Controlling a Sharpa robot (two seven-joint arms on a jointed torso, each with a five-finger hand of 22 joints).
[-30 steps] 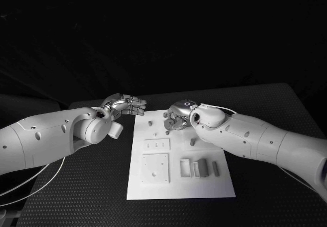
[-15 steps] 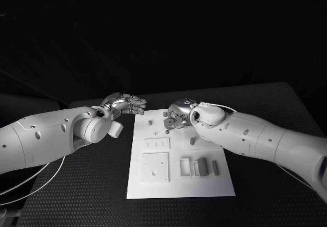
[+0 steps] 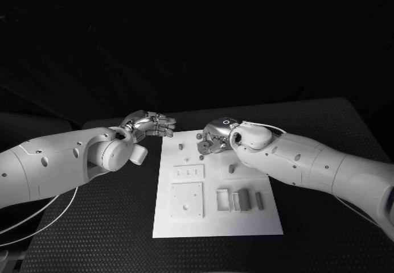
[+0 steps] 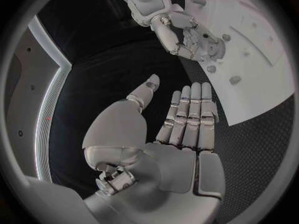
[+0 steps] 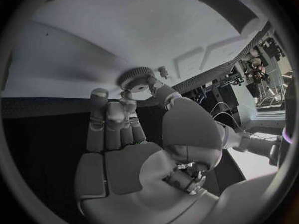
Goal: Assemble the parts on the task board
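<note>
The white task board (image 3: 217, 222) lies in the middle of the black table. My right hand (image 3: 215, 139) hovers over the board's far end and pinches a small round toothed gear (image 5: 136, 78) between thumb and fingertips. The left wrist view shows the same gear (image 4: 216, 46) in that hand (image 4: 187, 32). My left hand (image 3: 152, 125) hangs just off the board's far left corner. Its palm is bare, with its fingers (image 4: 190, 112) straight and side by side and the thumb apart. Small pegs (image 3: 180, 147) (image 3: 232, 169) stand on the board.
Nearer me on the board are a square plate with holes (image 3: 187, 200), a small slotted plate (image 3: 189, 172) and open boxes and dark pieces lying flat. Black matting (image 3: 98, 239) surrounds the board on all sides.
My right forearm has shifted slightly. The left hand and the board's parts have stayed put.
</note>
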